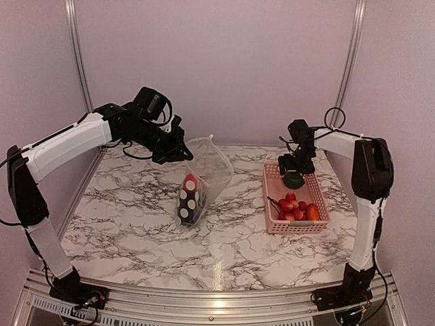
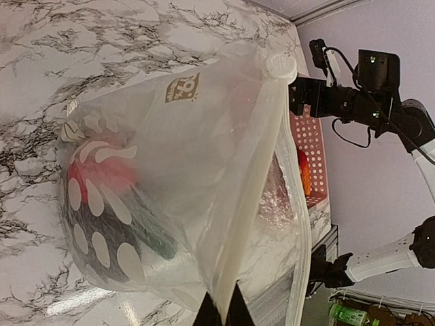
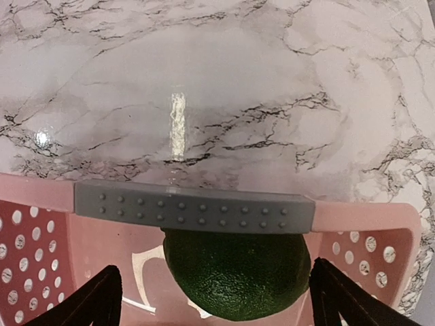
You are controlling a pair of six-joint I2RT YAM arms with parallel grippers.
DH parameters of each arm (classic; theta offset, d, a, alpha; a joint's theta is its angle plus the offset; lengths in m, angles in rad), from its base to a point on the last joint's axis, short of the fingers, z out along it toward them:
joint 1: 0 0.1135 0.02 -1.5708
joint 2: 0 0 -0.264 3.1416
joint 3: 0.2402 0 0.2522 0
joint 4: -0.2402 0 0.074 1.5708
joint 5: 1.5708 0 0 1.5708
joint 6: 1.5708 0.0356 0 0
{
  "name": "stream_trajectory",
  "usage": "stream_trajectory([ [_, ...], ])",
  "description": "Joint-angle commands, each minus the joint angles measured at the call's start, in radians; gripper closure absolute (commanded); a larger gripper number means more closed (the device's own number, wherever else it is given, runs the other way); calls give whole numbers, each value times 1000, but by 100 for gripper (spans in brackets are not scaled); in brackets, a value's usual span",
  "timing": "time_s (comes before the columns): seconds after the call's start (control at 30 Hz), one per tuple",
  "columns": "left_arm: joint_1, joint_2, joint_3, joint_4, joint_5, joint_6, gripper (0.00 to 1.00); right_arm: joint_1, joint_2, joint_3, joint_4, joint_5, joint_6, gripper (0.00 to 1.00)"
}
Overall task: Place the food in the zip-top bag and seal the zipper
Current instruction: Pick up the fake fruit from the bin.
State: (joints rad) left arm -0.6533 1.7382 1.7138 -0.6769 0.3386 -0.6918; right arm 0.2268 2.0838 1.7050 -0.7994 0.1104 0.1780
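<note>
The clear zip-top bag (image 1: pixel 207 173) with white dots stands open in the middle of the table. My left gripper (image 1: pixel 178 151) is shut on its mouth edge and holds it up. In the left wrist view the fingers (image 2: pixel 221 314) pinch the whitish zipper strip (image 2: pixel 255 183). A red food (image 1: pixel 190 183) and a dark purple one (image 1: pixel 186 209) lie inside the bag. My right gripper (image 1: pixel 294 166) is open over the far end of the pink basket (image 1: pixel 298 227). Its fingers stand either side of a dark green round food (image 3: pixel 236 275), apart from it.
The basket holds small round red fruits and an orange-red mango (image 1: pixel 312 212). A grey studded strip (image 3: pixel 194 214) sits on the basket's far rim. Lilac walls with metal posts close off the back and sides.
</note>
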Motion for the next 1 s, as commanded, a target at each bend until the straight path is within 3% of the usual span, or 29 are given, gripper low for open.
stream_trajectory([
  [0.0,6,-26,3,-13,-8,6,100,-17,29,-7,40,2,-14,7],
  [0.4,6,-12,25,-14,-3,1,100,-14,9,-87,74,-173,-13,12],
  [0.97,6,-27,-4,-14,-2,-6,100,-10,11,-114,138,-204,-15,20],
])
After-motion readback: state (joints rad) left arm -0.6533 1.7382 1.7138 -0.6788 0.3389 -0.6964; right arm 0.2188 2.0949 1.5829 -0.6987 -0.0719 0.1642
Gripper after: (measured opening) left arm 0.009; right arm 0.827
